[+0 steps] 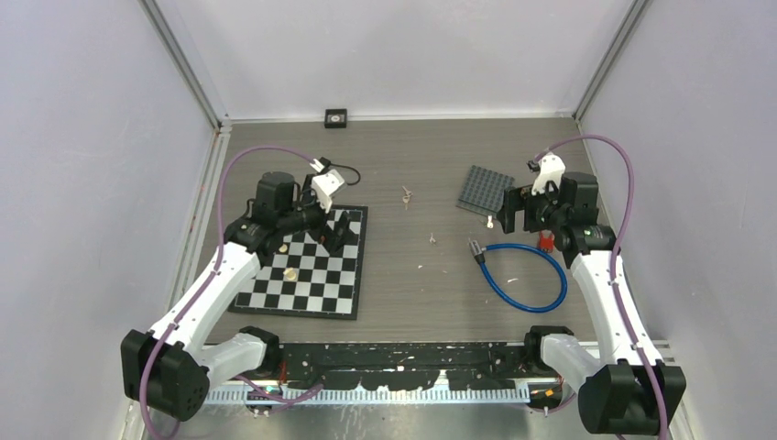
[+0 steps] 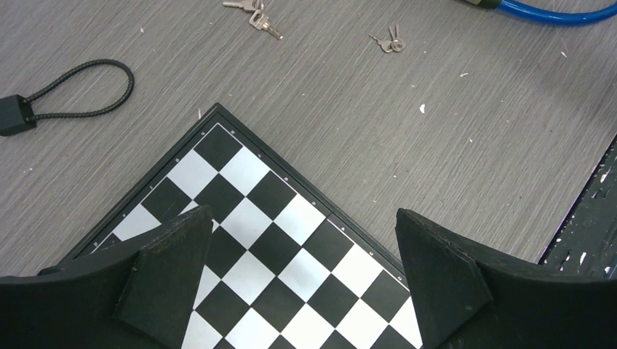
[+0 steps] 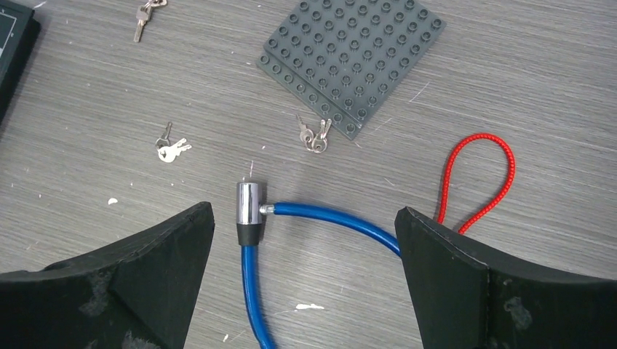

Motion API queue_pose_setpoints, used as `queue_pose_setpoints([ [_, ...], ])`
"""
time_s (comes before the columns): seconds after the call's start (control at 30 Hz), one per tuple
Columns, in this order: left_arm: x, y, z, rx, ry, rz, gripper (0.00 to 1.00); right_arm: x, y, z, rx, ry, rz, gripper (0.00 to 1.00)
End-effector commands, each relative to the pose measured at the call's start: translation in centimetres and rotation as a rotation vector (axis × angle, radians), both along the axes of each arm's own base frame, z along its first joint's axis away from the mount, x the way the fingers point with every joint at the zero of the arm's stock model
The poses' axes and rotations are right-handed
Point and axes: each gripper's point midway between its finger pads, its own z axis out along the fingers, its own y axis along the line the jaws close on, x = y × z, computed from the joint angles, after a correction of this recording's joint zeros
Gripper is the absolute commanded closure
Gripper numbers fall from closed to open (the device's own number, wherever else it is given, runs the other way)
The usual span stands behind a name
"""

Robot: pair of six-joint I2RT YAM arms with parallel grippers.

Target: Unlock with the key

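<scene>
A blue cable lock (image 3: 251, 291) lies looped on the table, its chrome cylinder (image 3: 249, 207) below and between my right gripper's fingers. My right gripper (image 3: 304, 211) hangs open above it, holding nothing. Small key bunches lie loose: one (image 3: 314, 138) at the grey plate's corner, one (image 3: 171, 150) left of the cylinder, one (image 3: 145, 14) farther back. My left gripper (image 2: 302, 213) hovers open and empty over a corner of the chessboard (image 2: 247, 218). From there, two key bunches (image 2: 255, 16) (image 2: 389, 42) show on the table beyond the board.
A grey studded plate (image 3: 353, 62) lies behind the blue lock. A red cable loop (image 3: 480, 174) sits to its right. A black cable lock (image 2: 14, 113) lies behind the chessboard (image 1: 311, 266), which carries small brass pieces (image 1: 290, 273). A small black box (image 1: 335, 117) sits at the back wall.
</scene>
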Motion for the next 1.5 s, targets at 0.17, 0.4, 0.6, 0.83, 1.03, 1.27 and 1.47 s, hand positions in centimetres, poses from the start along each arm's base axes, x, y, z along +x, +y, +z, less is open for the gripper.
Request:
queue_pose_setpoints([
  [0.17,1.5,0.2,1.5,-0.009,-0.067,0.052,0.0,-0.1,0.6,0.1,-0.023,-0.007,0.082,0.0],
  [0.4,2.2,0.3,1.9,0.078,-0.072,0.002,0.0,-0.3,1.2,0.3,-0.032,0.002,0.127,0.0],
  [0.6,1.6,-0.8,0.2,0.062,0.019,-0.035,0.0,-2.9,4.1,-1.8,-0.145,0.125,0.316,0.02],
  [0.83,0.6,-1.1,-0.9,0.056,0.022,-0.055,0.0,-6.1,5.3,-9.1,-0.358,0.291,0.458,0.13],
  [1.03,0.1,-1.4,-1.7,0.043,0.055,-0.078,0.0,-6.2,5.5,-11.6,-0.363,0.385,0.47,0.21],
  [1.27,0.0,-1.3,-1.4,0.041,0.033,-0.076,0.0,-7.1,5.3,-13.6,-0.368,0.501,0.489,0.32],
  [1.47,0.0,-1.4,-1.7,0.04,0.033,-0.08,0.0,-6.6,5.8,-14.5,-0.376,0.581,0.542,0.4],
])
